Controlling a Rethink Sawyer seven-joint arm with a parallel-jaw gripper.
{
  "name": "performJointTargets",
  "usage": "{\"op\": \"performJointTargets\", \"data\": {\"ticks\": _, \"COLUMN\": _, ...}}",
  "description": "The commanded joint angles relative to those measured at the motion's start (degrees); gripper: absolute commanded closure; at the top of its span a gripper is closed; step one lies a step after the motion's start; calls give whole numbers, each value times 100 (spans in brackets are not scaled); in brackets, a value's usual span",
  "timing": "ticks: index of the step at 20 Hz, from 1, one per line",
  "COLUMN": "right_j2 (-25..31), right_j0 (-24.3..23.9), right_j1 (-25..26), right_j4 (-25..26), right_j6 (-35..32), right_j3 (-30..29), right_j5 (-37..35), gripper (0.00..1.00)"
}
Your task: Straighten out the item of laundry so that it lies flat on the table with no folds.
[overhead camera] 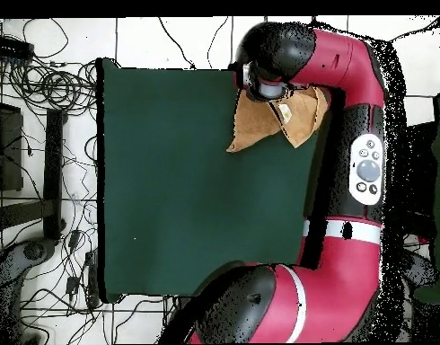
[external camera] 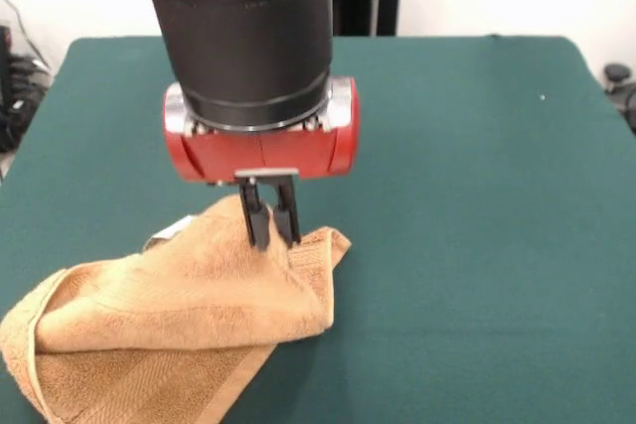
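Note:
The tan terry-cloth towel (external camera: 169, 330) lies folded over on itself at the near left of the dark green table (external camera: 477, 196). One layer is doubled back with thick rolled edges, and a small white tag (external camera: 167, 234) shows at its far edge. My gripper (external camera: 270, 242) comes straight down onto the towel's far upper fold. Its two black fingers (external camera: 254, 220) are close together with cloth pinched between the tips. In the overhead view the towel (overhead camera: 259, 126) is a crumpled tan shape at the table's (overhead camera: 188, 180) top right, partly hidden under the arm.
The towel's near part runs to the picture's bottom edge in the front view. Green table stretches to the right and far side of the towel. Cables and black equipment (overhead camera: 44, 99) lie on the floor beside the table in the overhead view.

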State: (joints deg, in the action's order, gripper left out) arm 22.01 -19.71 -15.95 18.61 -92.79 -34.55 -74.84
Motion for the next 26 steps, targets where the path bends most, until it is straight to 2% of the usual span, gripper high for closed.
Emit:
{"op": "performJointTargets", "data": {"ticks": 1, "right_j2": -426, "right_j0": 39, "right_j1": -614, "right_j4": -343, "right_j6": -750, "right_j3": -2065, "right_j5": -430, "gripper": 100}}
{"op": "performJointTargets", "data": {"ticks": 5, "right_j2": -449, "right_j0": -263, "right_j1": -508, "right_j4": -177, "right_j6": 1, "right_j3": -2272, "right_j5": -39, "gripper": 100}}
{"op": "performJointTargets", "data": {"ticks": 8, "right_j2": -414, "right_j0": -466, "right_j1": -367, "right_j4": -35, "right_j6": 518, "right_j3": -2217, "right_j5": 5, "gripper": 100}}
{"op": "performJointTargets", "data": {"ticks": 13, "right_j2": -511, "right_j0": -539, "right_j1": -381, "right_j4": 181, "right_j6": 862, "right_j3": -2281, "right_j5": -150, "gripper": 100}}
{"op": "performJointTargets", "data": {"ticks": 18, "right_j2": -682, "right_j0": -518, "right_j1": -904, "right_j4": 258, "right_j6": 919, "right_j3": -2914, "right_j5": -231, "gripper": 100}}
{"op": "performJointTargets", "data": {"ticks": 26, "right_j2": -804, "right_j0": -697, "right_j1": -2117, "right_j4": 302, "right_j6": 1102, "right_j3": -4412, "right_j5": 49, "gripper": 100}}
